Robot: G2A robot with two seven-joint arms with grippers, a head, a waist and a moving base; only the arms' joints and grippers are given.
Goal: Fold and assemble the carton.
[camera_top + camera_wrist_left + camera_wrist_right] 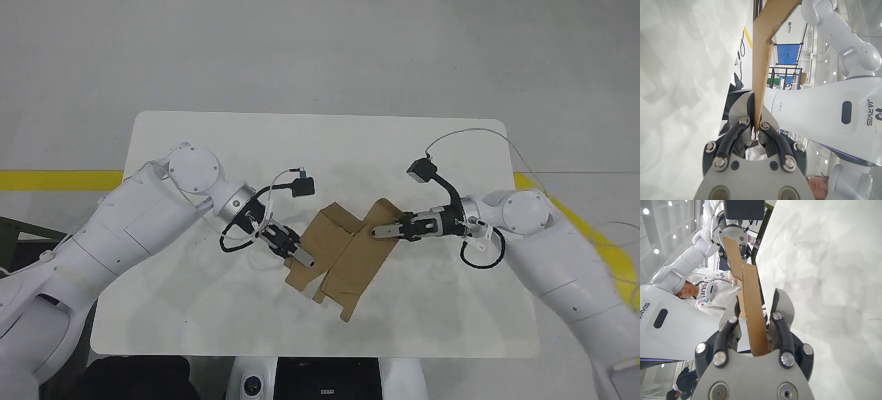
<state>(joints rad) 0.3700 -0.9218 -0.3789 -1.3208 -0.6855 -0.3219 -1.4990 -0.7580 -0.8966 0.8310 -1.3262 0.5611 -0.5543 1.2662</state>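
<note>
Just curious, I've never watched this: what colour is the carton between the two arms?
Plain brown all over, no pattern. The carton shows best in the top view.

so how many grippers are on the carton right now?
2. The left gripper is shut on one edge of the carton; the right gripper is open around the opposite flap, not pinching it.

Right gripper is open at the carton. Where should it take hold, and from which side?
Grip the flap of the carton standing edge-on between the fingers of the right gripper, coming from the side opposite the left gripper, which pinches the other end. The flap's flat faces look toward the fingers, so closing there likely holds.
</note>
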